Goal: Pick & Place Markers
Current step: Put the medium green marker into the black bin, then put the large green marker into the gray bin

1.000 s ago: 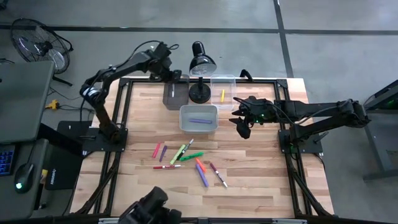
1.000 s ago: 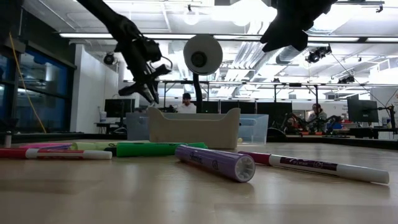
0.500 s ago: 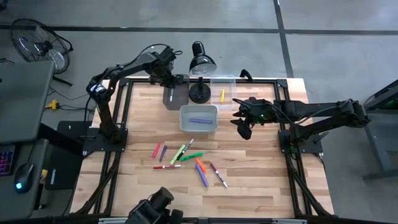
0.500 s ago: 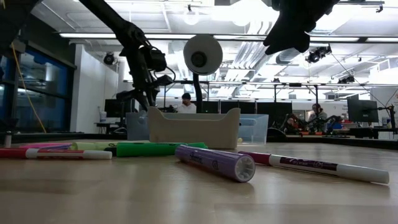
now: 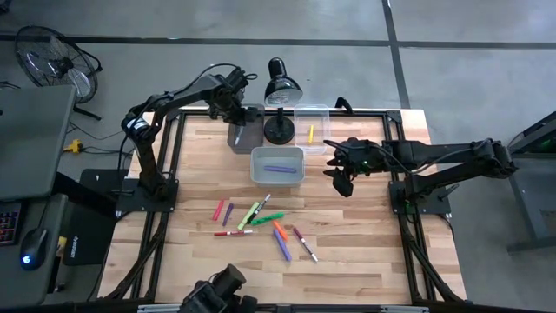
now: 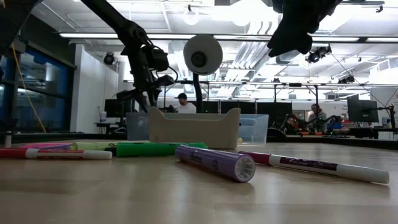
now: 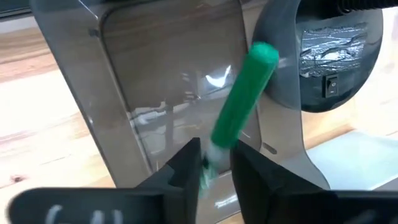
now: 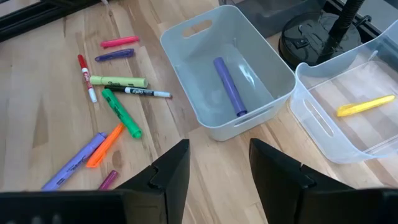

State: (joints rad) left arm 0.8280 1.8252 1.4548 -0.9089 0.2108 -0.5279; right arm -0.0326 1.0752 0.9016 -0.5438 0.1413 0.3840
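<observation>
My left gripper [image 5: 235, 109] hangs over the dark bin [image 5: 244, 132] at the table's far edge and is opening to let go of a green marker [image 7: 243, 98]. The right gripper [image 5: 340, 176] hovers open to the right of the pale middle bin [image 5: 278, 153], touching nothing. That bin holds a purple marker [image 5: 278, 169]. A clear bin [image 5: 313, 111] holds a yellow marker [image 5: 310, 133]. Several more markers [image 5: 261, 226] lie flat on the wood nearer the front: pink, purple, yellow-green, green, orange, red and white. My left gripper is parting its two fingers around the green marker at the marker's pale lower end [image 7: 212, 149]. The rest of the marker sticks out beyond the fingertips, lifted clear, with its green cap end [image 7: 262, 55] over the dark bin's floor.
A black desk lamp [image 5: 281, 87] stands on its round base [image 5: 280, 130] between the dark bin and the clear bin, close to my left gripper. Bare wood lies at the table's near and left parts. A fan [image 5: 50, 61] stands on the floor beyond the table.
My left gripper has moved a little toward the dark bin and down, tipping to point more steeply at it, now letting go of the green marker. The right arm has kept still.
</observation>
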